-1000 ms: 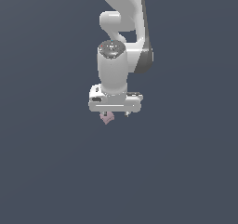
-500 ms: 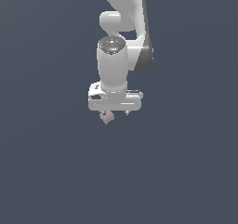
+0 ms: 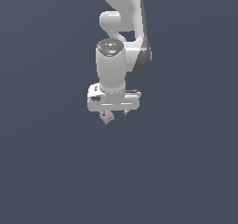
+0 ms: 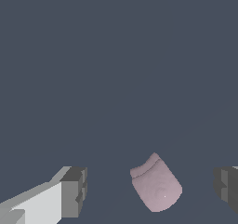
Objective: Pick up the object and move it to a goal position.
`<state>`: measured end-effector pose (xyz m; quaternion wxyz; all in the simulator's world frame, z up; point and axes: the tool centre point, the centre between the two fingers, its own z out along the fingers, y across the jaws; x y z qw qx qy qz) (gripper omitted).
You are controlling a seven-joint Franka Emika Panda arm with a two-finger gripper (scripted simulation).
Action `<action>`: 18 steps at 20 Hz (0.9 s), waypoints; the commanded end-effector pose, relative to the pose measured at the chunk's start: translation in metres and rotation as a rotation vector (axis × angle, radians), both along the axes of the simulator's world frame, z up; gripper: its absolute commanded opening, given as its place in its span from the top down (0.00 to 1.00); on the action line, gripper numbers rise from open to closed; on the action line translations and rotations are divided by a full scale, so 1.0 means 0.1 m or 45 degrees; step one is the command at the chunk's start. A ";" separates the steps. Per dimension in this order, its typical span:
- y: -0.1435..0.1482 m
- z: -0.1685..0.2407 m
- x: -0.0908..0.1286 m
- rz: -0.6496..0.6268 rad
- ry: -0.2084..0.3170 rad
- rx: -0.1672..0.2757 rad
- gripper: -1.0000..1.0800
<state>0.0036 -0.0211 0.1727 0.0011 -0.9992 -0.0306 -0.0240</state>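
Exterior view: the white arm (image 3: 122,28) reaches down from the top of the frame, its wrist pointing straight down over a plain dark grey surface. The claw (image 3: 113,114) hangs at the arm's lower end, below the broad white hand block. The object (image 3: 107,118), a small pale pink lump, shows just under the hand block, slightly toward the exterior view's left of its centre.

Wrist view: the claw (image 4: 151,190) is spread. One finger (image 4: 74,191), grey-tipped on a white body, stands at one side; the other finger (image 4: 228,188) is cut by the frame edge at the opposite side. The object (image 4: 156,185) lies between them, tilted, with a rounded end and a ridged, narrower end. A clear gap of dark surface shows on each side of it, so neither finger touches it. Whether it rests on the surface cannot be told.
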 end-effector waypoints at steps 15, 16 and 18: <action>-0.28 -0.46 -0.37 0.413 0.032 -0.022 0.04; -0.29 -0.49 -0.40 0.443 0.034 -0.022 0.04; -0.33 -0.55 -0.46 0.504 0.039 -0.024 0.04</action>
